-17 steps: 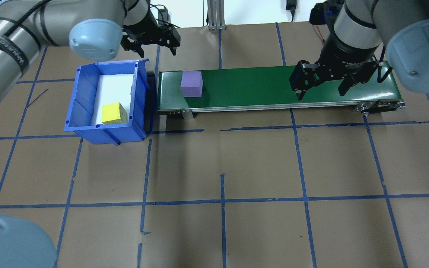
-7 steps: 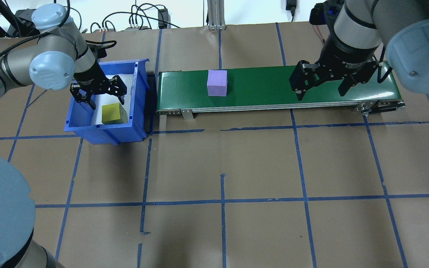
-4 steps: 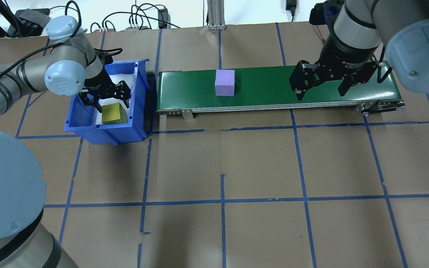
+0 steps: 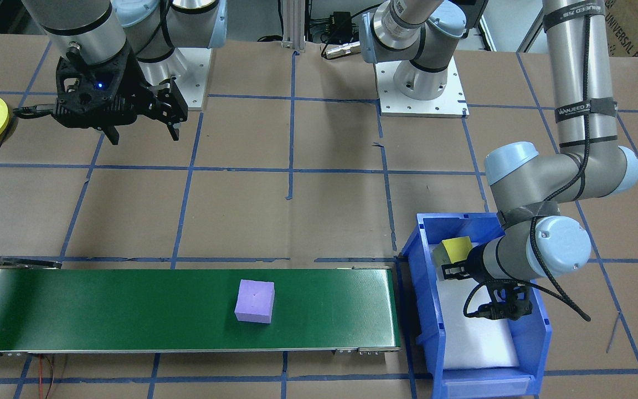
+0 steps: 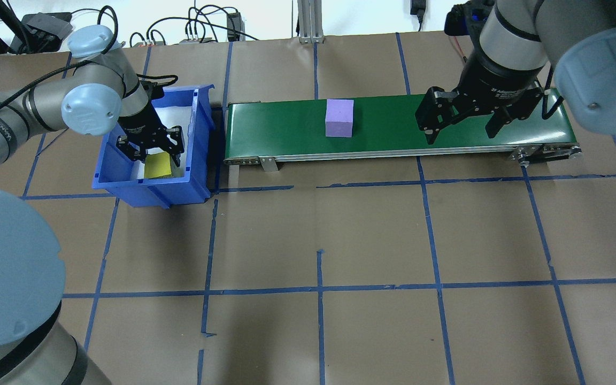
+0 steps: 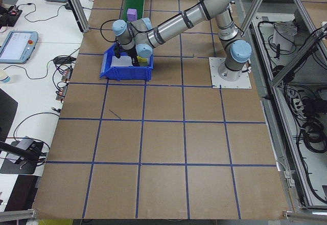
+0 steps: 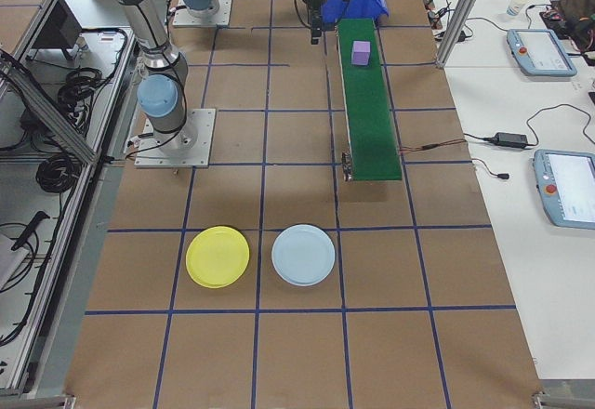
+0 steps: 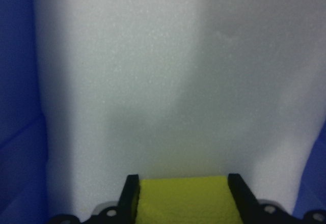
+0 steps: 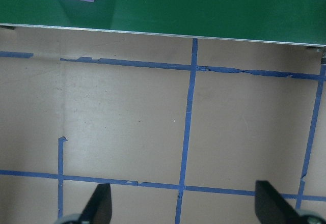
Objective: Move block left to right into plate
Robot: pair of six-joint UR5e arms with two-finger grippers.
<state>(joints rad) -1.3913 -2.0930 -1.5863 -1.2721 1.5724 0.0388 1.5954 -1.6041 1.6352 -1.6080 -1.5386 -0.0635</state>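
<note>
A: Left tool (image 5: pixel 150 151) has dropped into the blue bin (image 5: pixel 104 174); its fingers now flank the yellow block (image 5: pixel 156 164), closure unclear.

B: Purple block (image 5: pixel 339 118) rode the belt (image 5: pixel 393 131) toward the spread right tool (image 5: pixel 463 128). Yellow plate (image 7: pixel 218 257) is well beyond the belt's end.

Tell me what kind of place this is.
Most likely a robotics lab test cell: a taped-grid table, a small green conveyor beside a blue bin, and operator tablets on a side desk.

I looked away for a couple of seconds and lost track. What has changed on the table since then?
The left gripper swung from behind the blue bin down into it, its fingers now either side of the yellow block. The purple block rode the green conveyor toward the right gripper, which stayed open and in place.
</note>
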